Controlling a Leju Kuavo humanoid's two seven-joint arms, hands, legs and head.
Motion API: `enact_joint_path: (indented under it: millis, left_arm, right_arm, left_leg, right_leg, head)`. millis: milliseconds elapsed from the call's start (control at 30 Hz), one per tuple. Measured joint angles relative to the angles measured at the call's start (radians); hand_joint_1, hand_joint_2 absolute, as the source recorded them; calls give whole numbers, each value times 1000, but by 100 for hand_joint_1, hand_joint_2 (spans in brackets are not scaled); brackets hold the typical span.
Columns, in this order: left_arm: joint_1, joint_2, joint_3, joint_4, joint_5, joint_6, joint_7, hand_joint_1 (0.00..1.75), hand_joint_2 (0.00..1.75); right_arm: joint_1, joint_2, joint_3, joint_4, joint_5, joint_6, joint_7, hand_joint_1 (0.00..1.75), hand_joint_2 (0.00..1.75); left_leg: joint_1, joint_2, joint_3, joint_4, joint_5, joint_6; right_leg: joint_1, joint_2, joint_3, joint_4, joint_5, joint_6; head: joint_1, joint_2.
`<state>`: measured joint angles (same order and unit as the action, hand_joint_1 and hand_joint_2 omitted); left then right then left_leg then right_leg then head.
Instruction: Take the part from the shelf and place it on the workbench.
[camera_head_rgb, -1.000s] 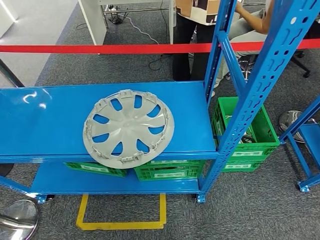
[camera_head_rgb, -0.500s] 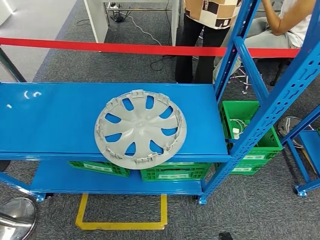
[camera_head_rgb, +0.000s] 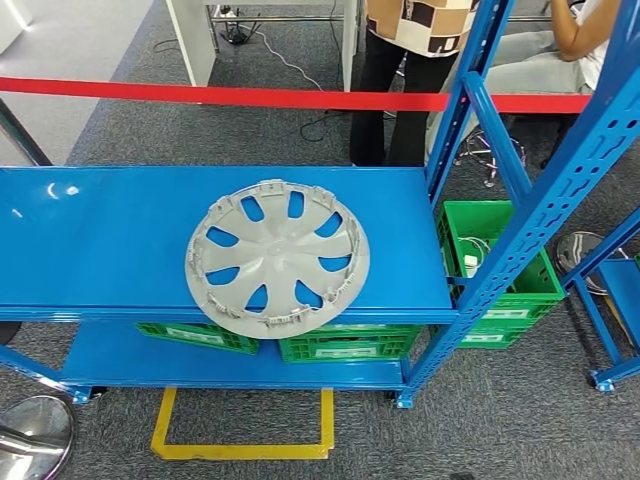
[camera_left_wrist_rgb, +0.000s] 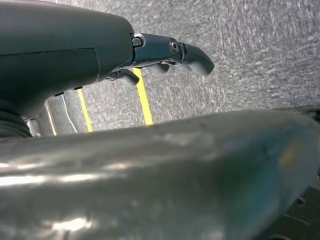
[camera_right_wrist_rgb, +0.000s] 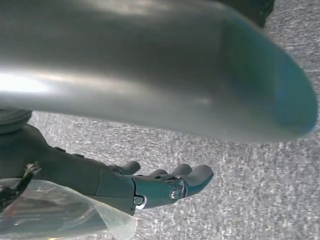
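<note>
Grey wheel cover (camera_head_rgb: 278, 258) is laid flat at the shelf (camera_head_rgb: 90, 240) near edge for reach, while left hand (camera_left_wrist_rgb: 113, 50) and right hand (camera_right_wrist_rgb: 113, 185) are hung released, nothing grasped.

It looks like a workshop or warehouse test floor: blue steel racking (camera_head_rgb: 113, 240), green parts crates (camera_head_rgb: 521, 290), grey carpet with yellow floor marking (camera_head_rgb: 241, 450), red barrier tape (camera_head_rgb: 226, 96).

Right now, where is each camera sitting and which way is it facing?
Head view: high on the body, facing forward and down at the grey wheel cover on the blue shelf.
Left wrist view: behind the left hand, looking at carpet with yellow floor tape.
Right wrist view: behind the right hand, looking at carpet.
Both wrist views share grey carpet.
</note>
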<state>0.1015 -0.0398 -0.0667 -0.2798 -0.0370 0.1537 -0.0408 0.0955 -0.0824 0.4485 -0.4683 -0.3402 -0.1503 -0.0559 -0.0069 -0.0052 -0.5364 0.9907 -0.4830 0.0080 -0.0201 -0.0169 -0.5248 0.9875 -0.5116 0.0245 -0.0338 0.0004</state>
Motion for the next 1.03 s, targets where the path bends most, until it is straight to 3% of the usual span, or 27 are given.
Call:
enact_joint_path:
  millis: [500,1033]
  left_arm:
    - [35,25,39,-78,33,-141,35,0,0]
    - [39,29,42,-94,35,-148,37,0,0]
  right_arm:
    - [50,51,-363,39,320,142,53,0,0]
    - [52,63,-421,51,337,150,56,0,0]
  left_leg:
    - [2,0,4,-2,-2,-1]
    - [2,0,5,-2,-3,-1]
  right_leg:
    - [1,0,1,0,-4,-1]
    - [1,0,-1,0,-5,-1]
  head:
    - [0,0]
    - [0,0]
